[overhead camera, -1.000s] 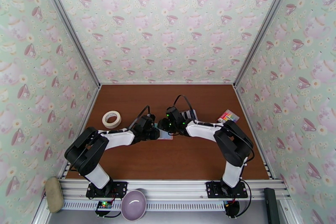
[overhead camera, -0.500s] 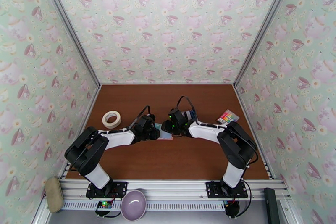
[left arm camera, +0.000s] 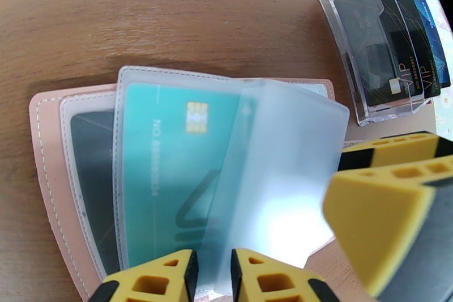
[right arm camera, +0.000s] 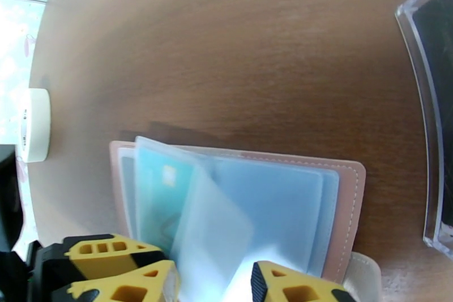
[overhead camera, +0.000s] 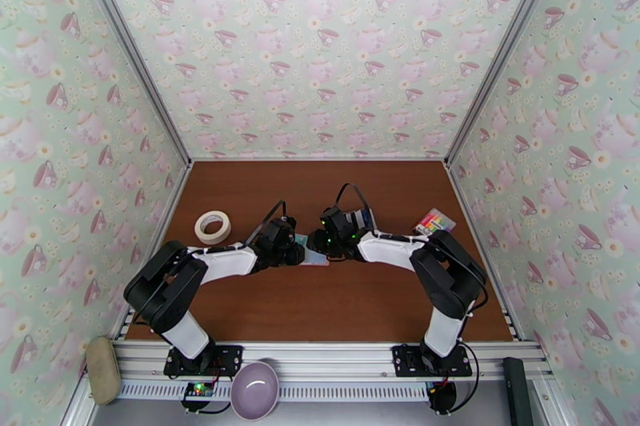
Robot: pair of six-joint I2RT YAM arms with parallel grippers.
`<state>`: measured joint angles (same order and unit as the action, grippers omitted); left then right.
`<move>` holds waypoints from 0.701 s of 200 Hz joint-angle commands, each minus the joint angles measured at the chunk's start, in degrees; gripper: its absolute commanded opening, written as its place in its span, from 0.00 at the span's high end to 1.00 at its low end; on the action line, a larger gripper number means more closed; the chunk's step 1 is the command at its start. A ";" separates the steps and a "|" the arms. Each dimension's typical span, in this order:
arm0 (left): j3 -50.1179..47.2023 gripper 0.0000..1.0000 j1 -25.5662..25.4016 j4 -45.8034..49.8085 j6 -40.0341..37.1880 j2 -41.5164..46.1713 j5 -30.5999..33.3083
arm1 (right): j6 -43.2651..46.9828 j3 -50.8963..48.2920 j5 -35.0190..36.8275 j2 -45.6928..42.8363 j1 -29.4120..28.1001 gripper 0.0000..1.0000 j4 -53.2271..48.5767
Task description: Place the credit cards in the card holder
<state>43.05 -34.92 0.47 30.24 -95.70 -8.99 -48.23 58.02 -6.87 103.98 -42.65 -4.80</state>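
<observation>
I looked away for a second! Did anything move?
The right claw slid a little to the right, above the open holder. I can't see anything grabbed or dropped. The left claw, holder, tape and the cards in their stand stayed put.

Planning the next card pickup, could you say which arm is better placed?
Right, probably: the credit cards stand on that arm's side, while the left gripper straddles a card holder sleeve.
</observation>
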 commanded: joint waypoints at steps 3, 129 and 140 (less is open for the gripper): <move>-1.04 0.74 -0.12 6.85 0.05 -3.87 1.09 | -0.55 1.38 -1.66 0.78 0.22 0.59 1.55; 9.34 0.55 0.12 16.12 -2.55 2.27 0.92 | -4.26 3.10 -5.85 0.79 0.12 0.60 6.79; 9.70 0.55 0.37 16.33 -2.31 2.90 0.92 | -4.59 3.09 -6.28 0.83 0.18 0.60 7.21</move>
<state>50.54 -34.96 14.02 28.91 -95.53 -9.15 -51.35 59.99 -11.38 104.53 -42.30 0.97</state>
